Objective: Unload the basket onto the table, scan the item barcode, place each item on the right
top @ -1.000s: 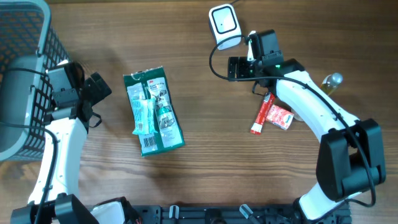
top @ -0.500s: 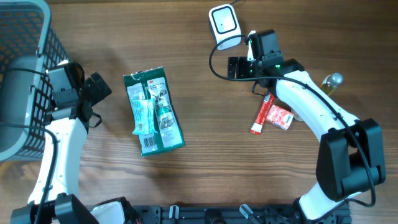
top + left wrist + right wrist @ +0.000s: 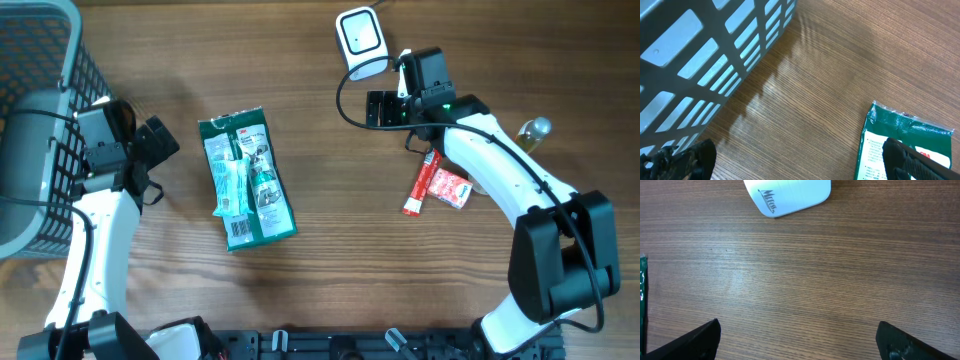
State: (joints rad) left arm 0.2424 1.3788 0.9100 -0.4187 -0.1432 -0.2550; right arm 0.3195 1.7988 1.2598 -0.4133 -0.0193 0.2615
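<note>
A green packet (image 3: pixel 245 178) with a white label lies flat on the wooden table left of centre; its corner shows in the left wrist view (image 3: pixel 910 137). A small red packet (image 3: pixel 438 186) lies at the right, under my right arm. The white barcode scanner (image 3: pixel 361 42) stands at the back; the right wrist view shows its base (image 3: pixel 790 195). My left gripper (image 3: pixel 160 140) is open, just left of the green packet, holding nothing (image 3: pixel 800 165). My right gripper (image 3: pixel 370 108) is open over bare wood just in front of the scanner (image 3: pixel 800 340).
A grey mesh basket (image 3: pixel 40 110) fills the far left, and its wall shows close by in the left wrist view (image 3: pixel 705 55). A small clear bulb-like object (image 3: pixel 535 130) lies at the right edge beside my right arm.
</note>
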